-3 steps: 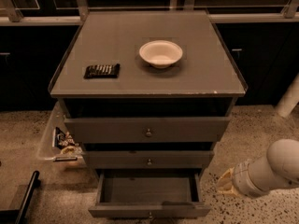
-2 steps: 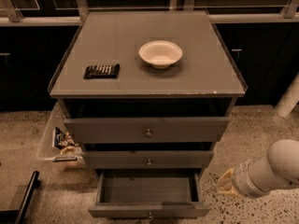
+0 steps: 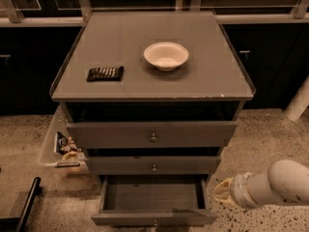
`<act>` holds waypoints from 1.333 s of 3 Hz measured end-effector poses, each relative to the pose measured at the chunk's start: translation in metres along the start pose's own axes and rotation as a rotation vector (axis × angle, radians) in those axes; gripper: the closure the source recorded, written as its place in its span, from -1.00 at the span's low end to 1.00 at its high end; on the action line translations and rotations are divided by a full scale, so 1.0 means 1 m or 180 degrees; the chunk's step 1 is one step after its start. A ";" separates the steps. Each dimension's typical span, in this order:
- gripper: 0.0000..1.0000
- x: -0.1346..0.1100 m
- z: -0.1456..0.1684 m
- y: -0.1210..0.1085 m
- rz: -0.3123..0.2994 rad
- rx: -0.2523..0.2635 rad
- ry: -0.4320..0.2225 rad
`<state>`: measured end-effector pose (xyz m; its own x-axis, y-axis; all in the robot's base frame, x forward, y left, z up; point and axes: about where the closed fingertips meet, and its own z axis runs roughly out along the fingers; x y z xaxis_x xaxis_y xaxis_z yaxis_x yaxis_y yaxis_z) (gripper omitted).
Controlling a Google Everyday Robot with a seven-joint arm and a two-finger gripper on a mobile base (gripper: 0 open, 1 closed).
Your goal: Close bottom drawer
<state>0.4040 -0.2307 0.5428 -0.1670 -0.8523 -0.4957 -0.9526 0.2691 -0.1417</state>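
The bottom drawer (image 3: 153, 197) of the grey cabinet is pulled out far toward me, and its inside shows empty. Its low front panel (image 3: 154, 218) sits at the bottom edge of the view, with a small round knob (image 3: 155, 222) just visible. The middle drawer (image 3: 153, 165) and the top drawer (image 3: 152, 135) above it stand slightly out too. My white arm (image 3: 275, 182) reaches in from the lower right. My gripper (image 3: 221, 191) is at its end, just right of the bottom drawer's right side and level with it, close to it but apart.
A white bowl (image 3: 165, 55) and a dark flat packet (image 3: 105, 73) lie on the cabinet top (image 3: 145, 86). A clear bin with snack packets (image 3: 63, 146) stands on the floor at the cabinet's left. A black bar (image 3: 26, 202) lies at lower left. Dark cabinets run along the back.
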 end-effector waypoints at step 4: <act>1.00 0.021 0.111 -0.006 -0.0241 0.0006 -0.0435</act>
<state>0.4347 -0.2002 0.4384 -0.0585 -0.8011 -0.5956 -0.9607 0.2074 -0.1846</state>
